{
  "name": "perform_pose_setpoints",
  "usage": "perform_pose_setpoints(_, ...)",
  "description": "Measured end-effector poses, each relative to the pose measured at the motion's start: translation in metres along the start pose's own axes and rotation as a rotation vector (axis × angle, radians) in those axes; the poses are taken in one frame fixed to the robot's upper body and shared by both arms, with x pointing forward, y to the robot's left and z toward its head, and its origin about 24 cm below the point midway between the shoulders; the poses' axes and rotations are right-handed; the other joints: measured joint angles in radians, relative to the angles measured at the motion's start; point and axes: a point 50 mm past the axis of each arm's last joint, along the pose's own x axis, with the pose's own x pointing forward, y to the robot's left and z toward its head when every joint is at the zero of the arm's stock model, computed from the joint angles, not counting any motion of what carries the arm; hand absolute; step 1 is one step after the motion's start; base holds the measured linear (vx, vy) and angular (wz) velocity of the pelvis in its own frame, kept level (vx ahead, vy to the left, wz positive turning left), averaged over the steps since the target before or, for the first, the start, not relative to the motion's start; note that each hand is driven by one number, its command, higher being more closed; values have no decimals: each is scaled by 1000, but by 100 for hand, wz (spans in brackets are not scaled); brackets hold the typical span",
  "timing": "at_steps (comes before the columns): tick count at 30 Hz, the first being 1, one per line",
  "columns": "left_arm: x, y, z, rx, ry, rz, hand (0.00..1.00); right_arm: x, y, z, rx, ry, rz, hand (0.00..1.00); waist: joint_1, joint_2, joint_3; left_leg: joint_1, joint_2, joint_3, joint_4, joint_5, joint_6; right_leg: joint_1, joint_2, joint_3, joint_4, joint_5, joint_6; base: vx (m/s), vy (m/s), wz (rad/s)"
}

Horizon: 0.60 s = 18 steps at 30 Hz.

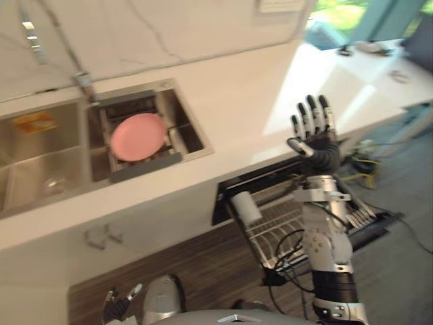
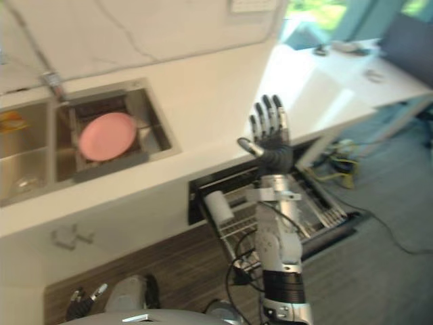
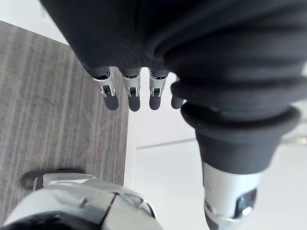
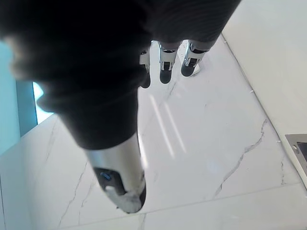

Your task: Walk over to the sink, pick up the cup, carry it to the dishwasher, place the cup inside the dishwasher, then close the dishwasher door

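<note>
Both hands hold nothing: my right hand point(image 1: 314, 135) is raised, fingers spread, above the worktop point(image 1: 237, 101) edge; my left hand point(image 1: 116, 306) hangs low, fingers relaxed. I see 1 white cup point(image 1: 245, 206) sitting in the dishwasher rack point(image 1: 281, 220).

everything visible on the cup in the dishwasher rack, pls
The pale grey-white cylindrical cup sits in the pulled-out wire dishwasher rack, at the rack's corner on the robot's left, just below the edge of the white countertop. It looks plain and smooth, with no handle showing; its material can't be told. It stands roughly upright with a slight lean, resting on the rack wires. The right hand is raised above the counter edge with straight fingers, well apart from it.
</note>
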Motion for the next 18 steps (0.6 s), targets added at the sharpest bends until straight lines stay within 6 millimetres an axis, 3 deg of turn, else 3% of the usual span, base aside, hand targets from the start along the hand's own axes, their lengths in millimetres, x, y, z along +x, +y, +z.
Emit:
perform_pose_setpoints(1, -1, -2, -2, 10, 5, -7, 0, -2, -5, 4, -5, -15, -27, 0, -11, 17, -10, 20, 18, 29, 36, -8, 4, 4, -5, -35, 7, -1, 2, -67, 68, 191)
perform_pose_setpoints(2, -2, -6, -3, 43, 3, -28, 0, -7, -16, 14, -37, -47, -74, 0, -28, 46, -28, 38, 34, 68, 29, -24, -17, 13, -21, -116, 45, -17, 23, -38, 68, 150)
perform_pose_setpoints(3, -2, -9, -1, 53, -5, -39, 0, -8, -19, 16, -45, -57, -87, 0, -35, 48, -29, 32, 26, 74, 15, -26, -24, 11, -26, -134, 60, -21, 25, -110, 103, 281)
perform_pose_setpoints(4, 1, -19, 17, 148, -96, -103, 0, -10, -29, 25, -63, -94, -152, 0, -79, 40, -53, 40, -102, 90, -241, 5, 1, -25, -34, -167, 22, -9, 15, -101, 59, 214)
perform_pose_setpoints(5, 2, -20, 19, 157, -105, -107, 0, -10, -29, 27, -65, -97, -157, 0, -84, 41, -54, 47, -120, 79, -286, 13, 2, -24, -32, -174, 10, -5, 9, -186, 105, 262)
perform_pose_setpoints(6, 3, -23, 24, 178, -126, -123, 0, -13, -31, 28, -68, -99, -177, 0, -86, 52, -60, 83, -166, 29, -462, 34, -7, -20, -13, -228, 1, 4, 14, -156, 74, 138)
perform_pose_setpoints(7, 5, -27, 26, 204, -127, -138, 0, -16, -31, 24, -48, -90, -202, 0, -81, 38, -60, 98, -190, -16, -549, 64, -5, -15, -12, -260, 18, -1, 31, -156, 74, 143)
perform_pose_setpoints(9, 7, -27, 27, 233, -127, -160, 0, -20, -31, 21, -33, -85, -225, 0, -82, 26, -61, 101, -203, -80, -576, 88, 1, -8, -29, -270, 74, -3, 18, -92, -75, 97)
perform_pose_setpoints(11, 6, -30, 26, 244, -125, -171, 0, -20, -30, 20, -33, -81, -226, 0, -82, 32, -62, 114, -210, -116, -583, 97, 6, -18, -84, -261, 207, -10, 8, -66, -53, 57)
perform_pose_setpoints(13, 7, -31, 28, 264, -130, -189, 0, -19, -27, 19, -36, -76, -217, 0, -89, 28, -61, 122, -220, -133, -582, 99, 14, -57, -148, -191, 354, -12, 2, -32, 17, 26)
perform_pose_setpoints(14, 8, -35, 29, 278, -130, -205, 0, -20, -26, 20, -39, -79, -216, 0, -97, 21, -59, 126, -227, -148, -582, 103, 27, -97, -165, -73, 423, -15, -42, -25, 4, 41)
perform_pose_setpoints(15, 10, -38, 29, 310, -121, -222, 0, -24, -26, 19, -52, -74, -232, 0, -112, 17, -60, 126, -229, -171, -584, 108, 33, -133, -147, 75, 436, -48, -56, -29, -3, 51)
perform_pose_setpoints(18, 14, -38, 31, 345, -97, -239, 0, -35, -27, 21, -64, -68, -281, 0, -121, -10, -70, 133, -240, -200, -605, 120, 21, -174, -87, 299, 370, -53, -28, -44, -20, 41)
